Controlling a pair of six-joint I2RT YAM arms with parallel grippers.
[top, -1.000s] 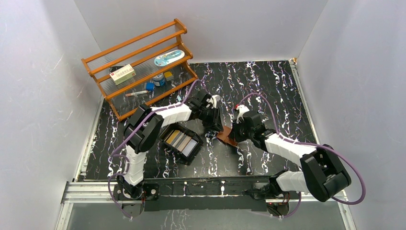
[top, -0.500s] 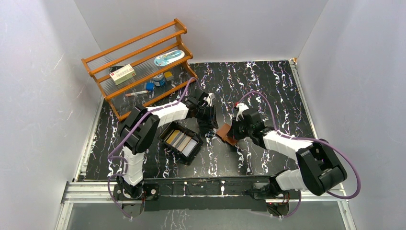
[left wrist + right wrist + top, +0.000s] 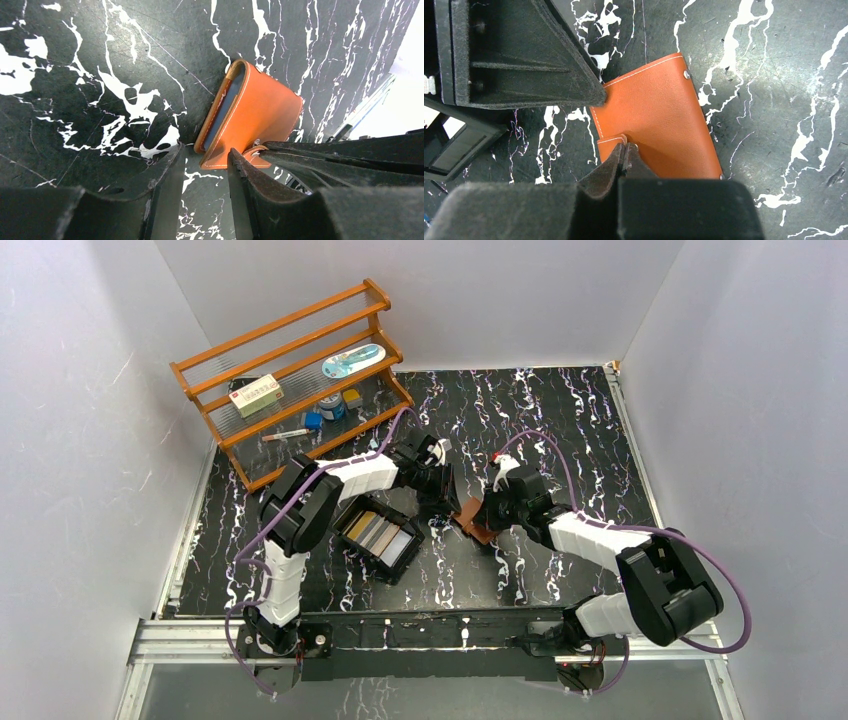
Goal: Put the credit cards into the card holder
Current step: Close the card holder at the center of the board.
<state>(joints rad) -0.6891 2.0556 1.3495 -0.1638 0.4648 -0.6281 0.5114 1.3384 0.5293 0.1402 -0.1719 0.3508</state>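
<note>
Several flat tan, grey and white cards [image 3: 377,532] lay in a shallow black tray [image 3: 394,573] on the marbled black desk [image 3: 560,420]. Just beyond, the right arm's jaws were pinched shut on the snap tab of the brown leather folding card holder [image 3: 659,120]; the left arm's jaws stood apart, empty, beside its corner.

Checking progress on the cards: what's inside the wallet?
The wallet is folded almost shut. Only a grey-blue strip shows in its gap, card or lining unclear; leather covers the rest.
</note>
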